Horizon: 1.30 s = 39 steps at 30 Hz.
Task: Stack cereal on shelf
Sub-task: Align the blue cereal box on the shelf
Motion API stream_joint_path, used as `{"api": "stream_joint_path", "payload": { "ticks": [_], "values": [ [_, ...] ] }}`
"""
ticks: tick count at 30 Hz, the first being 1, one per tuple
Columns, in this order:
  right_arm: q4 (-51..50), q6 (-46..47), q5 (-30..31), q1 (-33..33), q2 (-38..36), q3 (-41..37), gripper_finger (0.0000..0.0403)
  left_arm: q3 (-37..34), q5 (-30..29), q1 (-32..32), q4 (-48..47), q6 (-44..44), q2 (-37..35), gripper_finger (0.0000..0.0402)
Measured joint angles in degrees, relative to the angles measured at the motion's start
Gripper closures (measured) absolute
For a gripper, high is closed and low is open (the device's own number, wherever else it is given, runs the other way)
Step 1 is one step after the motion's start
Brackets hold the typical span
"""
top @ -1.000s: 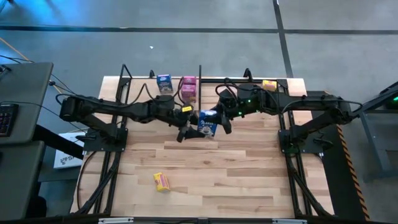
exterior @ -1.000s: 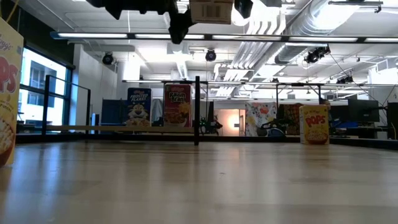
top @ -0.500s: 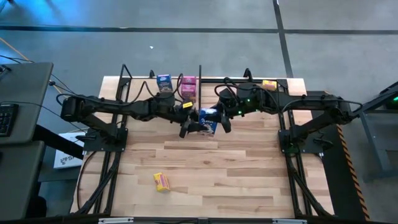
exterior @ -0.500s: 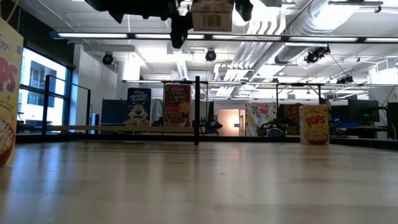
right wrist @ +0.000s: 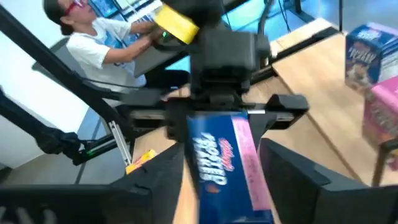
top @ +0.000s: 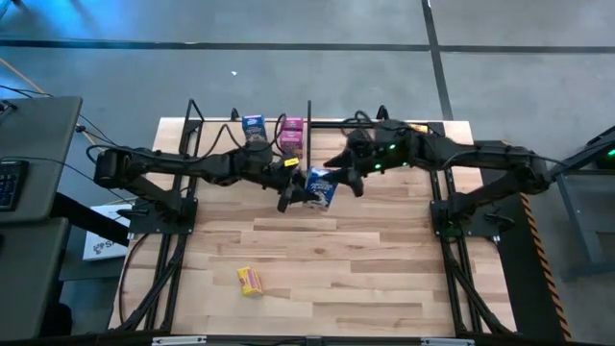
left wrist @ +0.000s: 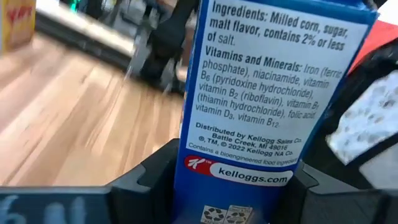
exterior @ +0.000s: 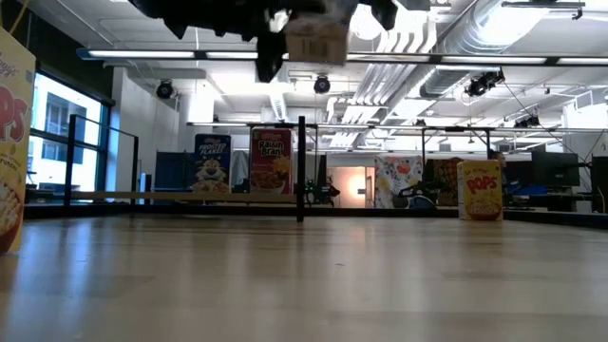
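A blue cereal box (top: 320, 187) hangs in the air over the table's far middle, between both grippers. My left gripper (top: 300, 189) comes from the left and is shut on it; its wrist view shows the ingredients panel (left wrist: 261, 93) filling the picture. My right gripper (top: 344, 181) is open on the box's right, with its fingers (right wrist: 155, 180) standing on either side of the box's end (right wrist: 230, 168). On the shelf (exterior: 190, 197) at the far edge stand another blue box (top: 254, 127) and a pink box (top: 291, 135). My left gripper (left wrist: 233, 186) pinches the blue box between its two fingers at the end that bears the web address (left wrist: 249, 174). One finger lies on each broad face, and the narrow ingredients panel faces the wrist. The fingers come level from the table's left. The box is lifted clear of the table.
One yellow box (top: 249, 280) lies on the tabletop near the front left, and another (top: 416, 130) stands at the far right. A black upright post (exterior: 301, 168) rises in the middle of the shelf. A person (right wrist: 93, 43) sits beyond the table's left side.
My left gripper has moved slightly toward the far edge at the blue box, which my right gripper held up, and has closed around its left end. My right arm has since drawn back slightly toward the far right. The box has shifted a little left and dropped slightly in the low view.
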Motion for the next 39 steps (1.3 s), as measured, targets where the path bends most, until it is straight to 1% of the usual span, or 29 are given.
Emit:
{"api": "stream_joint_path", "payload": {
  "ticks": [2,5,6,8,9,12,17,20,23,26,29,31,34,37,39],
  "values": [
    [-1.9,-1.0,-0.3,-1.1,-2.2,0.0,0.0182,-0.1,1.7,1.4,-4.4,0.8,-1.0,0.0233],
    [-6.1,-1.8,1.3,-2.5,-5.8,0.0,0.0161,-0.1,1.4,3.8,-12.3,3.1,-3.9,0.0233],
    [-7.6,-1.8,2.3,-2.9,-7.0,0.0,0.0157,-0.1,0.9,4.5,-14.3,4.0,-5.1,0.0233],
    [-10.4,-1.9,4.7,-3.2,-8.7,0.0,0.0154,-0.3,-2.0,5.6,-17.7,5.3,-8.1,0.0233],
    [-11.2,-1.9,6.0,-3.2,-9.2,0.0,0.0154,-1.3,-3.8,5.9,-17.5,5.6,-9.9,0.0233],
    [-13.0,-2.1,8.4,-3.2,-10.2,0.0,0.0153,-6.7,-10.6,6.0,-13.7,4.0,-16.6,0.0233],
    [-13.9,-3.0,8.8,-3.2,-9.4,0.0,0.0153,-20.1,-20.4,5.3,-7.4,-2.6,-29.7,0.0233],
    [-13.6,-4.0,9.0,-3.2,-8.4,0.0,0.0153,-27.2,-24.0,4.9,-6.5,-3.4,-36.6,0.0233],
    [-13.3,-4.4,9.0,-3.2,-7.6,0.0,0.0153,-33.1,-26.6,5.1,-6.4,-0.1,-41.5,0.0233],
    [-12.6,-4.1,9.1,-3.2,-7.2,0.0,0.0153,-38.0,-30.4,6.8,-6.3,3.4,-43.9,0.0233],
    [-11.6,-3.8,9.9,-3.2,-7.0,0.0,0.0153,-42.1,-33.2,9.2,-5.9,3.5,-44.2,0.0233],
    [-11.7,-2.8,10.1,-3.2,-7.0,0.0,0.0153,-44.8,-34.3,10.8,-1.8,3.5,-43.9,0.0233],
    [-11.7,-2.7,10.5,-3.2,-7.0,0.0,0.0153,-48.8,-35.1,13.0,7.0,4.2,-43.4,0.0233],
    [-11.7,-2.9,13.3,-3.2,-7.0,0.0,0.0153,-52.0,-35.1,15.2,13.9,7.4,-42.7,0.0233],
    [-11.7,-2.9,15.2,-3.2,-7.0,0.0,0.0153,-53.4,-34.6,16.7,16.8,9.1,-42.1,0.0233]
  ]
}}
